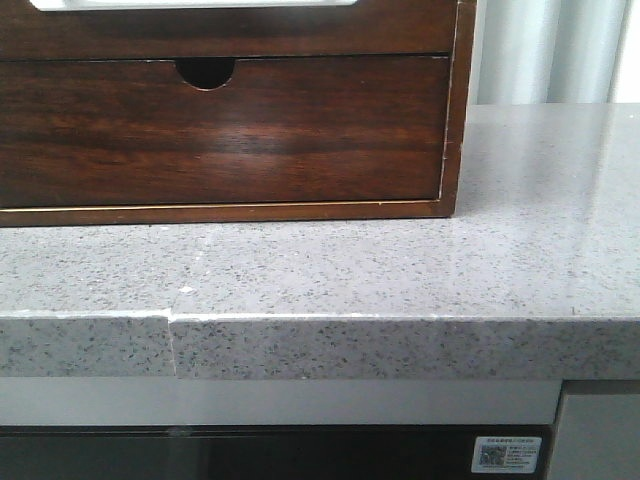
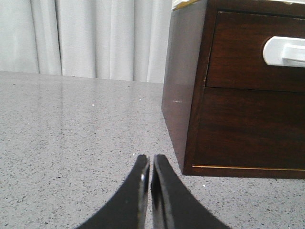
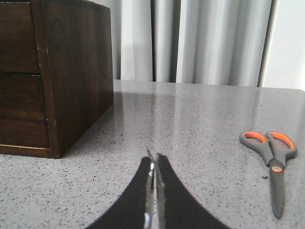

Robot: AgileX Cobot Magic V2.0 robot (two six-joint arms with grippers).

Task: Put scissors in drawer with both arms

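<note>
Lying flat at the right wrist view's lower right, one pair of scissors (image 3: 273, 160) rests on the countertop (image 1: 520, 250), well apart from the cabinet (image 3: 78, 71). Two drawers show: the notched one (image 1: 220, 130) below, the task drawer (image 1: 230, 28) above, both closed. Left gripper (image 2: 150, 164) and right gripper (image 3: 153, 162) are pinched together, empty.

Bright, even daylight throughout, diffused through pale curtains (image 3: 209, 43) behind the worktop (image 1: 400, 270). Soft sheen on the glossy lower drawer front (image 1: 260, 140) in the front view, broad pale highlight near its middle. Vertical glare streaks on the worktop in the right wrist view, mirroring the curtains. Shadows faint and short beside the cabinet (image 3: 76, 71). Close end effector fingers (image 2: 143, 191) dark, slightly soft. Mild overexposure on the white handle (image 2: 286, 51).
</note>
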